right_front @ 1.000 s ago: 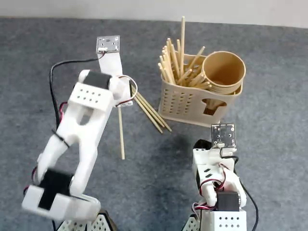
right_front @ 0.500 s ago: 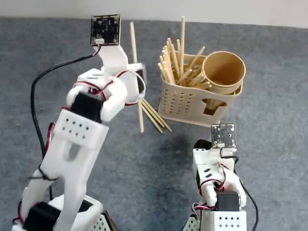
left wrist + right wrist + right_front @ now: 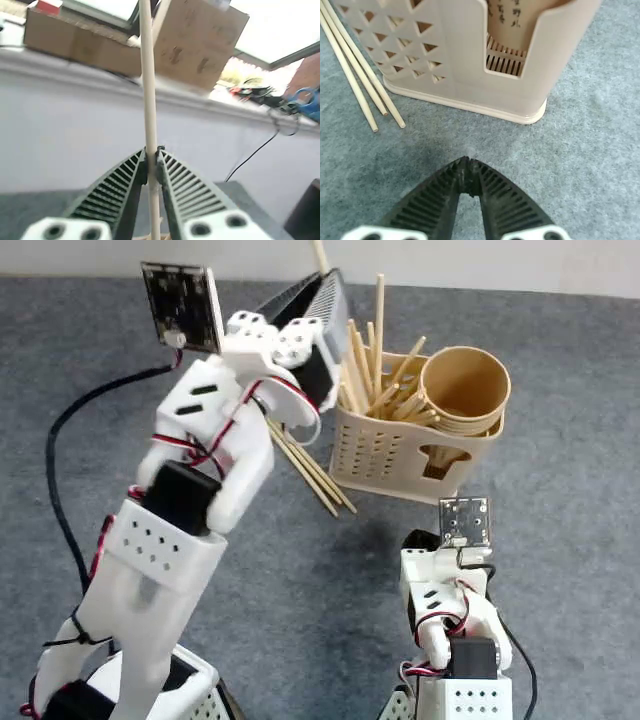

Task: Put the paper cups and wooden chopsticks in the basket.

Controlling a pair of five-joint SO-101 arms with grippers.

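Chopstick pinched in the left gripper — raised beside the basket.
Left jaws are clamped on the stick, which runs up past their tips; the gripper hangs high at the basket's far corner, next to the bundle of chopsticks standing inside. Stacked paper cups fill the basket's other end. A few loose chopsticks lie on the grey mat, just beside the perforated wall. Right gripper sits low before the basket's notched side — jaws together, holding nothing.
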